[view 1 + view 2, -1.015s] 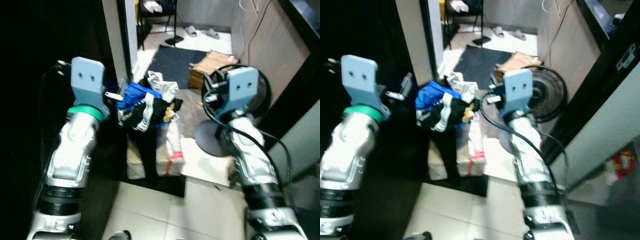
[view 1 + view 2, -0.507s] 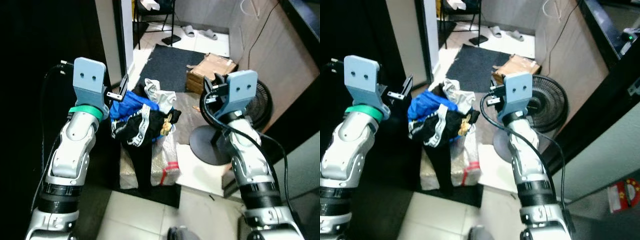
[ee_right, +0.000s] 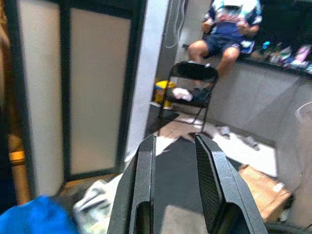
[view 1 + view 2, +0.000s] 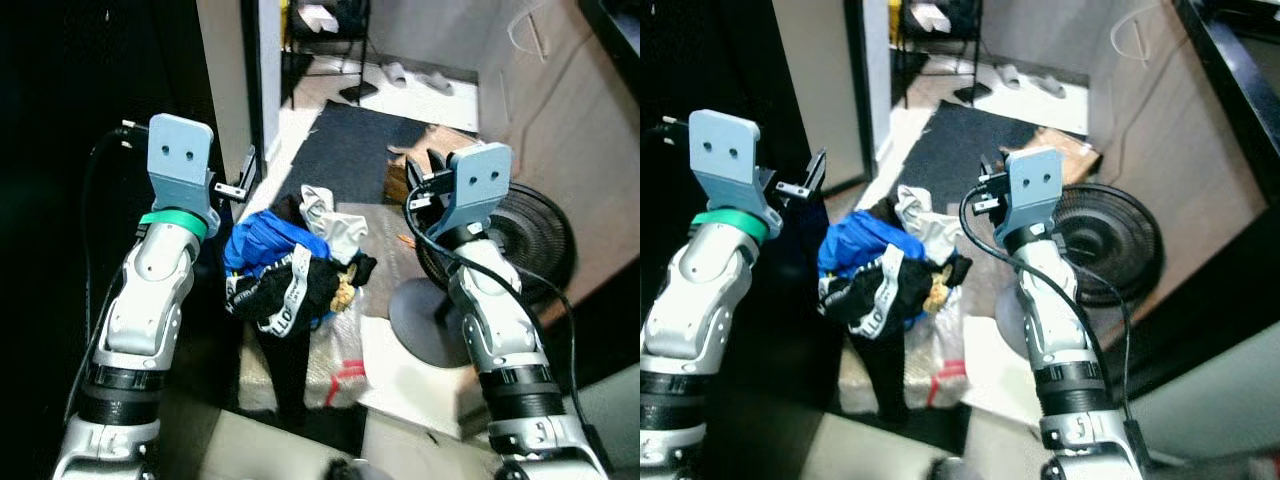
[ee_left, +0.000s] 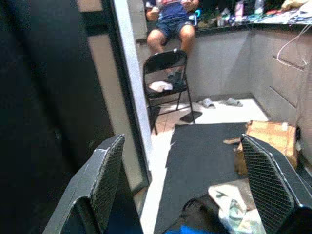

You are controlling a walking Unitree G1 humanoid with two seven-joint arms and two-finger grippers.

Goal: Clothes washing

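A heap of clothes (image 4: 290,275), blue, black and white, lies on a plastic-wrapped bundle (image 4: 335,350) on the floor in front of me. A black garment hangs down its front. My left gripper (image 4: 243,178) is raised above and left of the heap, open, with its fingers (image 5: 105,175) wide apart and nothing between them. My right gripper (image 4: 424,168) is raised above and right of the heap, its fingers (image 3: 144,185) drawn close with a narrow slit and holding nothing. Neither gripper touches the clothes.
A floor fan (image 4: 520,240) stands right of the heap on a round base. A cardboard box (image 5: 270,141) sits beyond it on a dark mat (image 4: 350,150). A white door post (image 4: 235,80) rises at left. Farther off are a folding chair (image 5: 165,73) and a seated person (image 3: 229,29).
The whole view has shifted, so the camera has moved; the heap now sits lower in the picture. Both arms keep the same raised pose.
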